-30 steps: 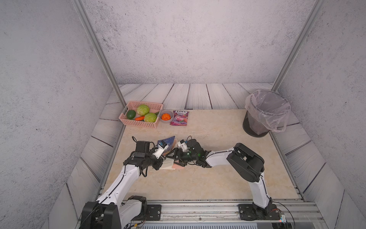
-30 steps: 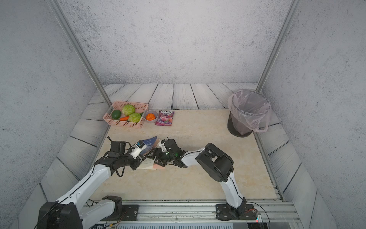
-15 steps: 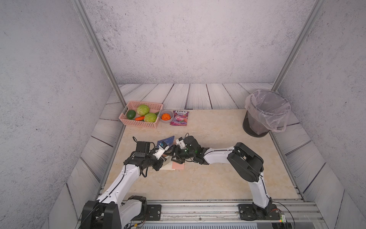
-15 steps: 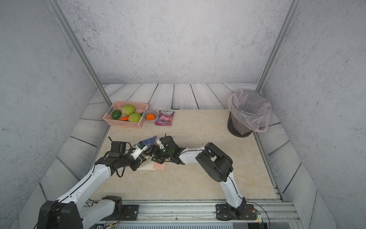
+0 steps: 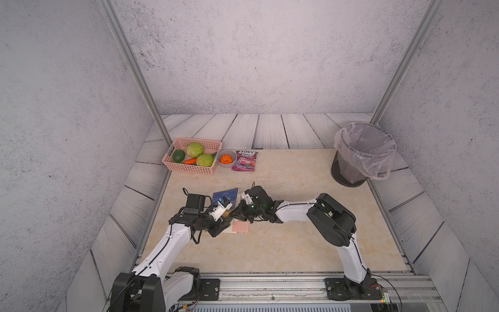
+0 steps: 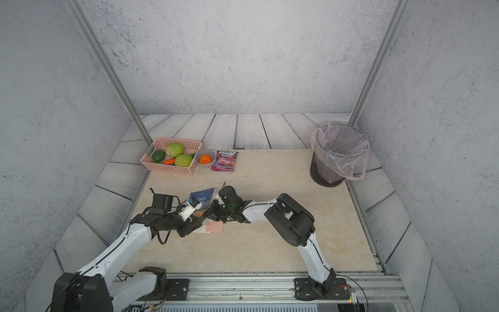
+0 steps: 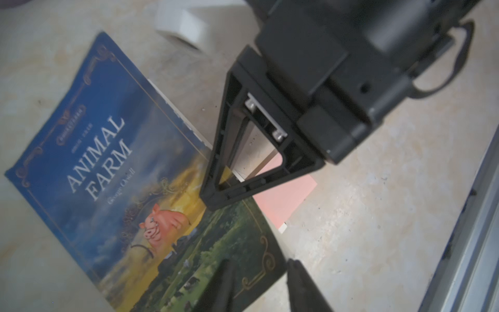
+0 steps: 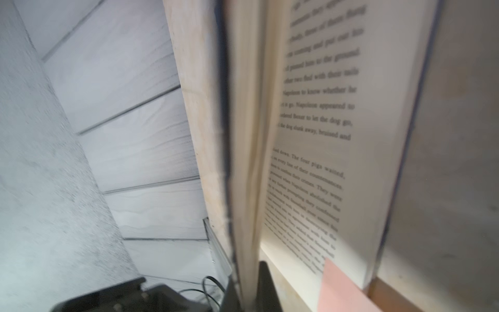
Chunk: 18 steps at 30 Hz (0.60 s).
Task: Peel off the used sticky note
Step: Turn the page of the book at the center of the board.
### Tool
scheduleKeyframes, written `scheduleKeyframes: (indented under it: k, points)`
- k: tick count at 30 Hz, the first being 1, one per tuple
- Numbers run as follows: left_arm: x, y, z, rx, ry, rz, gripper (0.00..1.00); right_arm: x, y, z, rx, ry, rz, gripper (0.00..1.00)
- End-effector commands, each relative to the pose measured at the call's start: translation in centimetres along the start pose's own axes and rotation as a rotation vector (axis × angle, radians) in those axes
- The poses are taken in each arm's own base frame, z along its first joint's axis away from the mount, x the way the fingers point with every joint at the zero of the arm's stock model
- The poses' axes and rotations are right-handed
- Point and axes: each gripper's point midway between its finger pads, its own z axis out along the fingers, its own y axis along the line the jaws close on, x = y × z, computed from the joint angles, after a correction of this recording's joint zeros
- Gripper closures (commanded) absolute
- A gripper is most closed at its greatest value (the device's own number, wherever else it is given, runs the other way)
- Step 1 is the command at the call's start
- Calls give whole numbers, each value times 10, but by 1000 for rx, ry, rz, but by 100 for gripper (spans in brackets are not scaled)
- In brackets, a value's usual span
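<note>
Beige marbled tabletop [image 5: 283,243] boxed in by grey textured walls and pale plank boards. Right gripper [image 8: 248,293]: pinches shut on the front cover and a thin sheaf of pages of the blue paperback book [image 5: 226,195], holds that part up off the rest, fingers [image 8: 266,286] pressed against either side of the paper in the right wrist view. Left gripper [image 7: 259,266]: stands part open, fingers [image 7: 302,283] apart, grips nothing, hovers just beside the near corner of the raised cover. Right arm: reaches from the near right edge, elbow bent high, forearm stretched low across the table toward the book. Left arm: slopes forward from the near left corner, wrist turned inward, tip close to the other tool. Book: lies with its long axis running from the robot's side toward the far wall, slightly slanted, title end farther away. Pink square paper sticky note [image 5: 240,227]: sits flat on the exposed printed page at the book's near end, juts past the page edge, lies just beside both grippers, contact with either impossible to tell. Far back: pink plastic basket [image 5: 189,170] of vegetables, purple snack bag [image 5: 244,161]; black bin with a clear liner [image 5: 351,173] well apart at the right.
</note>
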Motion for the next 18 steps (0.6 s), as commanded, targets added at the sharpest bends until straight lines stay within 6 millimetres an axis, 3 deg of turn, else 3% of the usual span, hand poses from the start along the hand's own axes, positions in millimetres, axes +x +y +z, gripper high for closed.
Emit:
scheduleKeyframes:
  k: [1,5,7,11,18]
  points:
    - [-14,-6,-16,5,-12,36,45,-2,5,-6,18,-17,-42,100]
    - [-24,-10,-33,4,-7,40,12,-2,4,-12,62,-23,-75,100]
    - [-29,-11,-39,4,-11,36,0,-2,5,-17,93,-23,-114,100]
    - [-42,-1,-43,-39,-40,-4,2,0,5,-35,184,-31,-216,100]
    - [-57,32,-31,-125,-63,-145,2,7,5,-66,322,-10,-390,100]
